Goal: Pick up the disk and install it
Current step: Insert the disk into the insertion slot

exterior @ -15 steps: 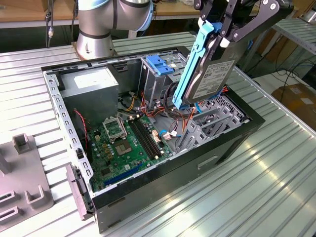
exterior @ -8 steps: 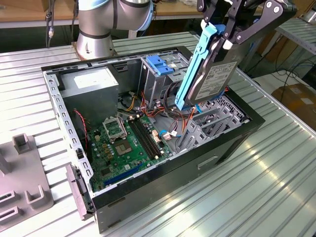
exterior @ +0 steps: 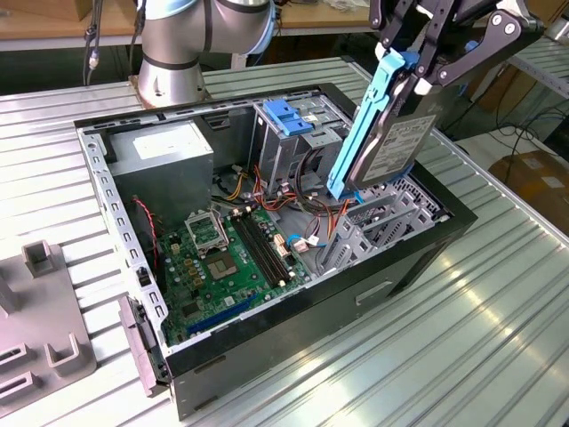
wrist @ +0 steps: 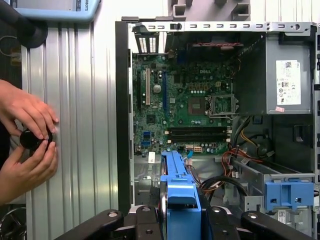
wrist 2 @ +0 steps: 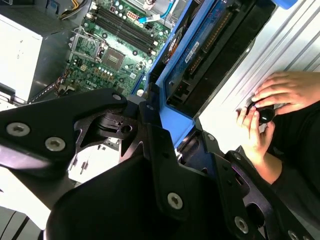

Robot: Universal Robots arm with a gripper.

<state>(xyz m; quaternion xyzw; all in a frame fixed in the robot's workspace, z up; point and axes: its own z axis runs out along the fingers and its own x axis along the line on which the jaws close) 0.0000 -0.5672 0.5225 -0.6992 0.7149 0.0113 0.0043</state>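
Aloft, disk [exterior: 396, 142]: tilted on edge over the open computer case [exterior: 293, 329], at two o'clock in the exterior view.
Gripper [exterior: 416, 78]: clamped on the disk's blue rail.
Motherboard [exterior: 222, 258]: at seven o'clock from the disk.
Person's hands [wrist: 25, 170]: on the table [exterior: 498, 311] beside the case, cupping a black knob [wrist: 32, 139].

Hand [exterior: 416, 73] cut off at exterior view's top, disk's [exterior: 391, 133] upper end covered
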